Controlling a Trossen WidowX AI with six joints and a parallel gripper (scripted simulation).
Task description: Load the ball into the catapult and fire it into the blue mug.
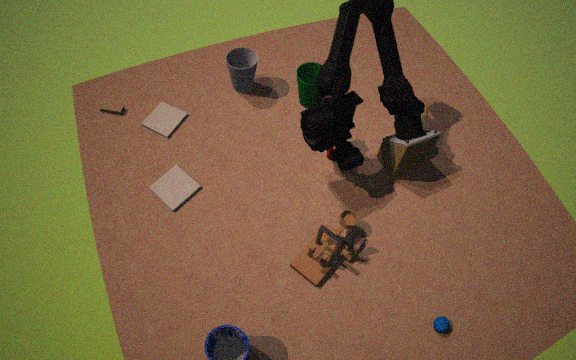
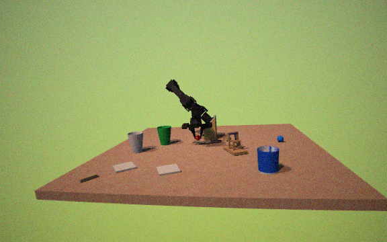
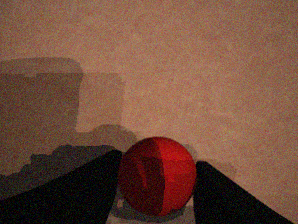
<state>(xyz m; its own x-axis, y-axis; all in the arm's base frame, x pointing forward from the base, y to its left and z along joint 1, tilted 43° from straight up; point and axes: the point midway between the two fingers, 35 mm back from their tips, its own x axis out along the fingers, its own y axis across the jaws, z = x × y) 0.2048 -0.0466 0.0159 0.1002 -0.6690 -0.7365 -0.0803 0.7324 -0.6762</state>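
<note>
My gripper (image 2: 197,136) (image 3: 157,165) is shut on the red ball (image 1: 330,154) (image 2: 197,138) (image 3: 158,182), with one finger on each side. The ball appears slightly above the table, partly hidden by the gripper in the top view. The wooden catapult (image 1: 313,270) (image 2: 236,152) stands near the table's middle, apart from the gripper. Its round cup (image 1: 349,218) looks empty and lies at the end nearer the arm; the flat base end points lower left in the top view. The blue mug (image 1: 227,345) (image 2: 268,160) stands upright beyond that end.
A green cup (image 1: 309,85) (image 2: 164,136) and a grey cup (image 1: 242,70) (image 2: 136,142) stand near the arm. Two white tiles (image 1: 165,120) (image 1: 175,188) and a small dark bracket (image 1: 113,111) lie at left. A blue ball (image 1: 441,325) (image 2: 280,138) lies apart. A slanted panel stands by the arm's base.
</note>
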